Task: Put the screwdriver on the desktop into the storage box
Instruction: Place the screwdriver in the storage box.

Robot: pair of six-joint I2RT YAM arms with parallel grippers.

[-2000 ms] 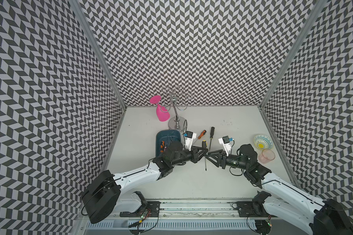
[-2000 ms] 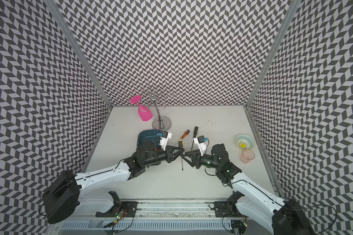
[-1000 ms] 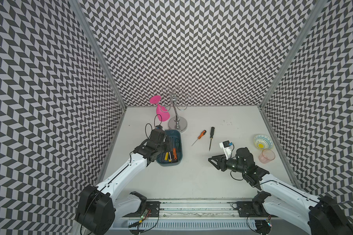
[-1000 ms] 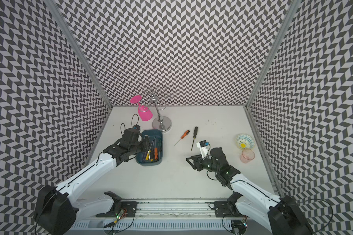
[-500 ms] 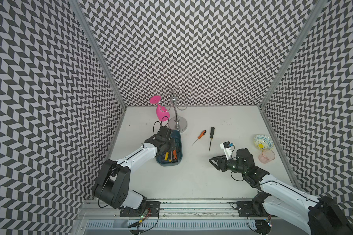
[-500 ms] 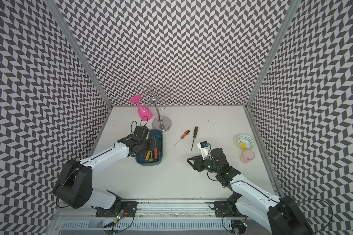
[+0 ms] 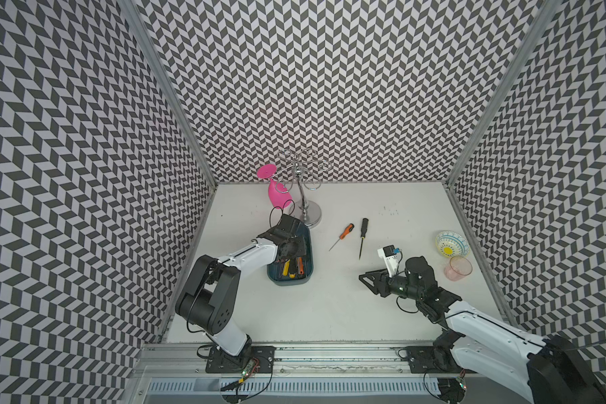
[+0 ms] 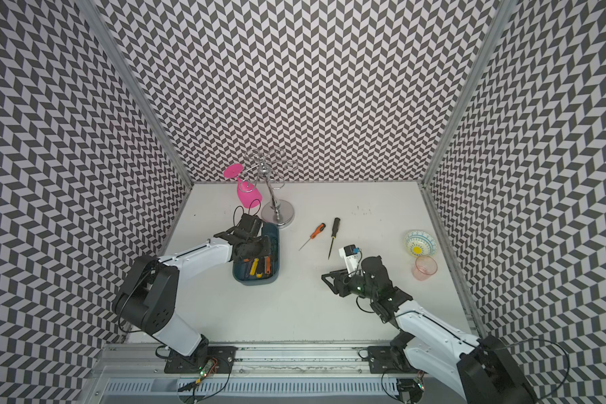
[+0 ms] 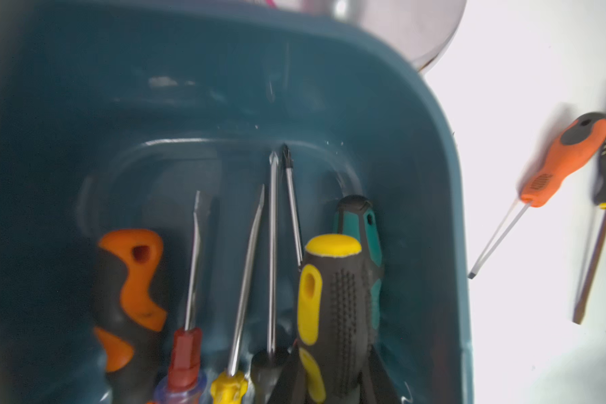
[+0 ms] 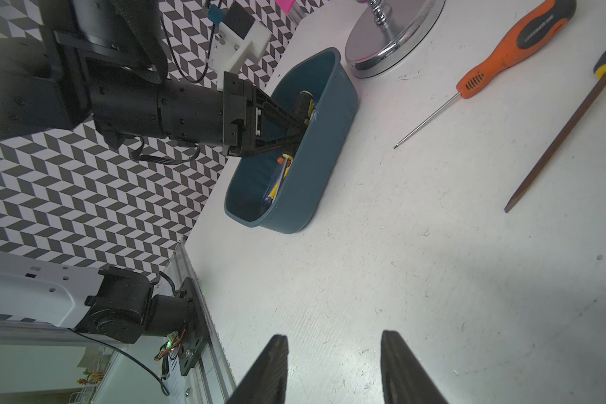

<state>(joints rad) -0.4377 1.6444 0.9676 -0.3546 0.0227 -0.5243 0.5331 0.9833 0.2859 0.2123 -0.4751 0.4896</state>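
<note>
Two screwdrivers lie loose on the white surface, which has wide bare room across its middle and front, up to the aluminium rail. The teal storage box sits toward the left side, its far end just beside the chrome stand. The left claw reaches down inside the box, jaws narrow and closed on a black-and-yellow screwdriver that lies among the other tools there. The right claw hovers over bare surface, jaws parted and empty. Beyond it, between the box and the patterned bowl, the orange-handled screwdriver and the black-handled screwdriver lie close together. Their tips point toward the front, and both are well clear of the claws and of every edge.
</note>
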